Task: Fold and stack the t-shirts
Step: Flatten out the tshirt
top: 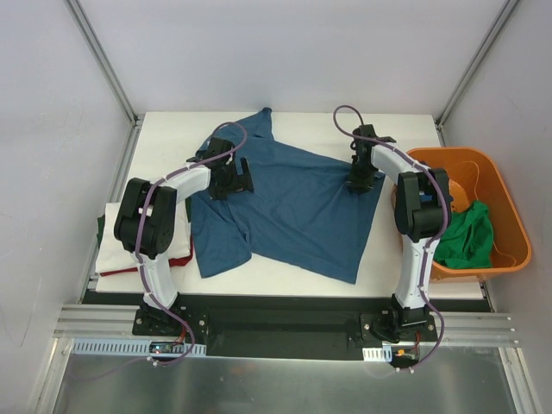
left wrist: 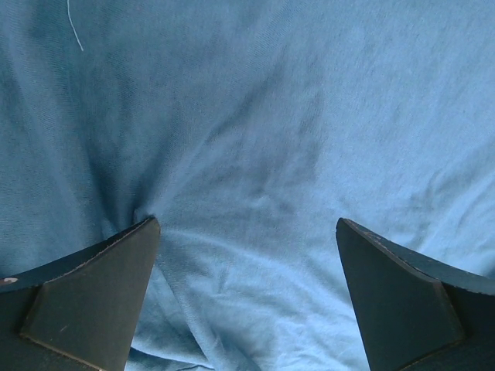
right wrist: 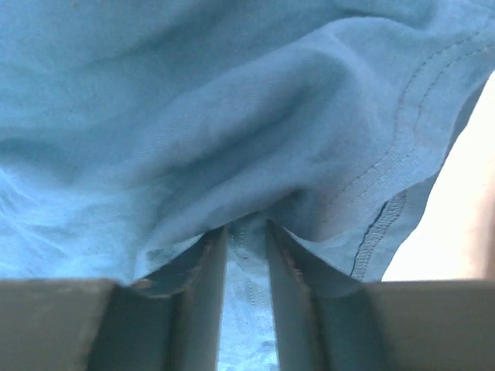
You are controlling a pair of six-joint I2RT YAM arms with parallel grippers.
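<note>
A blue t-shirt (top: pixel 293 207) lies spread and rumpled on the white table (top: pixel 345 125). My left gripper (top: pixel 240 179) is open, its fingers (left wrist: pixel 93 294) pressed down on the shirt's left part, with wrinkled fabric (left wrist: pixel 247 154) between them. My right gripper (top: pixel 360 179) is closing on a fold of the blue shirt (right wrist: pixel 232 139) near its hemmed right edge; cloth bunches between its narrow jaws (right wrist: pixel 246 255). A green t-shirt (top: pixel 470 237) lies in the orange basket. Folded white and red shirts (top: pixel 121 250) lie stacked at the left.
The orange plastic basket (top: pixel 448 159) stands at the table's right edge, close to my right arm. Grey enclosure walls and metal frame posts (top: pixel 103 60) surround the table. The stack at the left sits beside my left arm's base.
</note>
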